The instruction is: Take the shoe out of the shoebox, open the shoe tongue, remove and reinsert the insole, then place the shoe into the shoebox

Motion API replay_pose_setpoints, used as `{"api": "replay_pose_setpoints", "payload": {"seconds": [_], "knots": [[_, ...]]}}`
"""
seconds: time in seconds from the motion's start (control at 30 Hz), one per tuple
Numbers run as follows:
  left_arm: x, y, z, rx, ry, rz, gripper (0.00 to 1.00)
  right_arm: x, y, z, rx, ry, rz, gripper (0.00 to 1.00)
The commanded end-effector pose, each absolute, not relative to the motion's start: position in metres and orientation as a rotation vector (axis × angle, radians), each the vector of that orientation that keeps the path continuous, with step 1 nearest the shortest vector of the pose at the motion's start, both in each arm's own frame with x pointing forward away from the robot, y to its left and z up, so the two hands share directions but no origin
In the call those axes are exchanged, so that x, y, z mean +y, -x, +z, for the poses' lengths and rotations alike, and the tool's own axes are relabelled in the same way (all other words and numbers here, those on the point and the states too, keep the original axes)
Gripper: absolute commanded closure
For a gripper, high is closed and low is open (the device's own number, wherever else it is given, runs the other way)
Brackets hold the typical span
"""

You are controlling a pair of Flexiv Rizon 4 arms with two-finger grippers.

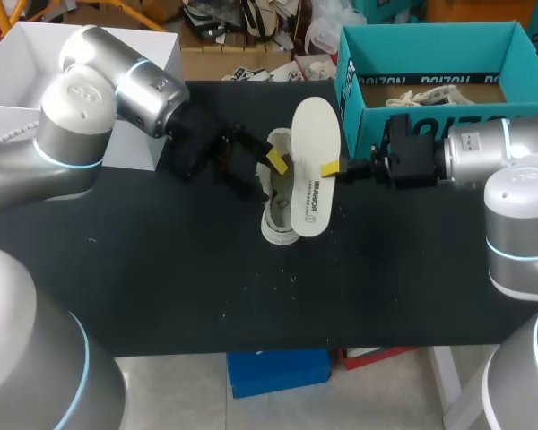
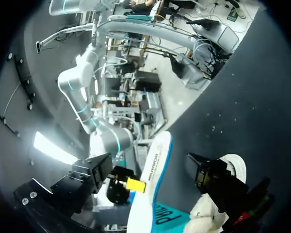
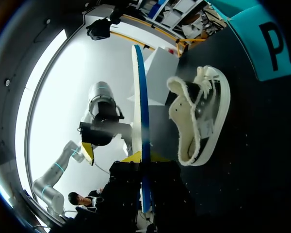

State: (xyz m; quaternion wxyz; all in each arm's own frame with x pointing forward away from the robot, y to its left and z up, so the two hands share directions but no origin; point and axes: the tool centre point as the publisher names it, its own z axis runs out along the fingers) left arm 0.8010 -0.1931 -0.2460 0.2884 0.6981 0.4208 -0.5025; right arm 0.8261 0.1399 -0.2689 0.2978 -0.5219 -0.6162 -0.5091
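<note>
A white shoe point(image 1: 278, 224) stands on the black table, heel towards the front edge. My right gripper point(image 1: 334, 168) is shut on the side edge of the white insole point(image 1: 312, 143), which hangs upright over the shoe's right side. From the wrist the insole point(image 3: 138, 97) shows edge-on with a blue rim, pinched at my right gripper point(image 3: 141, 158), and the shoe point(image 3: 203, 116) lies just beside it. My left gripper point(image 1: 264, 166) is open above the shoe's left side, holding nothing. One of its black fingers point(image 2: 216, 182) is in the air above the shoe point(image 2: 233, 167), beside the insole point(image 2: 153, 179).
The teal shoebox point(image 1: 368, 116) stands open at the back right, behind my right arm, with another laced shoe inside. A white box point(image 1: 36, 54) sits at the back left. The black table point(image 1: 161, 287) runs to its front edge below the shoe.
</note>
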Motion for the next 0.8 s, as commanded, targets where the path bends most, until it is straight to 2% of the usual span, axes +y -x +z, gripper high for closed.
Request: {"api": "replay_pose_setpoints", "payload": {"seconds": [0.03,0.5,0.8], "knots": [[-0.191,-0.795,-0.238,1.474,-1.626,-0.798,0.00,0.144,-0.829,-0.270,-1.636,1.384,-1.353,1.00],[-0.191,-0.795,-0.238,1.474,-1.626,-0.798,0.00,0.146,-0.826,-0.272,-1.649,1.385,-1.326,1.00],[-0.183,-0.806,-0.248,1.487,-1.328,-0.880,0.00,0.148,-0.824,-0.272,-1.652,1.389,-1.317,1.00]]}}
